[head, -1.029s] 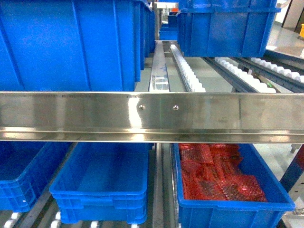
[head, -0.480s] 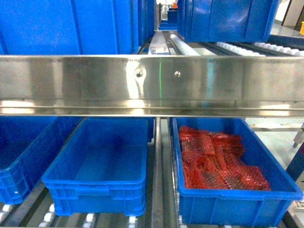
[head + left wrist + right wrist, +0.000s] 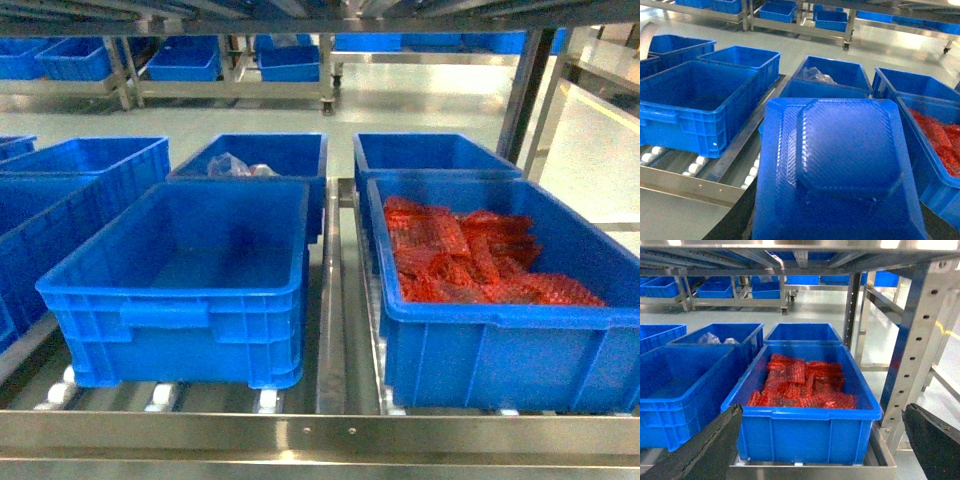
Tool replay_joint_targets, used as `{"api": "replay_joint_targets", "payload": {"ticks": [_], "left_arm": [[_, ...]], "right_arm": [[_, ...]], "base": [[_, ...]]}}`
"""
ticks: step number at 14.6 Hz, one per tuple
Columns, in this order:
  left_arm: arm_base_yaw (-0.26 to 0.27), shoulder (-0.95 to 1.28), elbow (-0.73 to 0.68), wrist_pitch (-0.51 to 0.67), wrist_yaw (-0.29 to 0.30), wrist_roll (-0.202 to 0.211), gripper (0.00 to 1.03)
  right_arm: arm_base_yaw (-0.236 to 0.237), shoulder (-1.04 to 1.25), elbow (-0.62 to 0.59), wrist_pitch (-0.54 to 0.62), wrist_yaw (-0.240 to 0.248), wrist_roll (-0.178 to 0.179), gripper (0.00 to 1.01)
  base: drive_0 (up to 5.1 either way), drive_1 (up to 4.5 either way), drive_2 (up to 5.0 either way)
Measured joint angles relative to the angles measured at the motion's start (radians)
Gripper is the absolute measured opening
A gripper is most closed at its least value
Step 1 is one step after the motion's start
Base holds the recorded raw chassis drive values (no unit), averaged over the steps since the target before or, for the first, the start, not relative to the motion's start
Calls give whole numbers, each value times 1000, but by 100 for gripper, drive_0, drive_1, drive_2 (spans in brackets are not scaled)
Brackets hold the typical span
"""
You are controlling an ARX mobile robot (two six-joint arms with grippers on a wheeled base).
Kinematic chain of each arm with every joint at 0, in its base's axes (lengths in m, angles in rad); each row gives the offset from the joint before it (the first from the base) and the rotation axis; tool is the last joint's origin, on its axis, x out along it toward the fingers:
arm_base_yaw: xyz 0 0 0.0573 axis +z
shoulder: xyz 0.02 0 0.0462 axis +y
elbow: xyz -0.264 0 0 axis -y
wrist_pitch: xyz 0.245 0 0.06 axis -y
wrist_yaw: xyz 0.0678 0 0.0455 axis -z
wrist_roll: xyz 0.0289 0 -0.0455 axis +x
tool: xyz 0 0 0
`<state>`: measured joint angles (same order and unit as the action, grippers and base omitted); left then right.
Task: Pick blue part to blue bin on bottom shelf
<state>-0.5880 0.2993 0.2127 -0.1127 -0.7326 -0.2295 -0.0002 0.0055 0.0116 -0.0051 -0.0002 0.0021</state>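
Closest thing in the left wrist view is the blue part (image 3: 840,170), a flat moulded tray-looking piece with a raised centre panel. It fills the lower middle of that view and sits right at the left arm's jaws, which are closed on it. The part hangs in front of the bottom shelf (image 3: 320,432), not in any bin.

In the right wrist view the right arm's jaws show as two dark fingers (image 3: 705,450) at the bottom corners, spread wide with nothing between them.

Past the steel front rail, the head view shows two bins up front: an empty blue bin (image 3: 185,285) on the left and a bin of red mesh packets (image 3: 470,260) on the right. Behind them sit two more blue bins, the left one holding clear plastic bags (image 3: 238,166). No readable writing anywhere.
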Motion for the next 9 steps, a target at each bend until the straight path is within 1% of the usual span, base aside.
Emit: {"api": "replay_joint_targets", "payload": {"ticks": [9], "left_arm": [[0,0,0,0,0,0,43]], "right_arm": [[0,0,0,0,0,1,98]], "base": [[0,0,0]]}}
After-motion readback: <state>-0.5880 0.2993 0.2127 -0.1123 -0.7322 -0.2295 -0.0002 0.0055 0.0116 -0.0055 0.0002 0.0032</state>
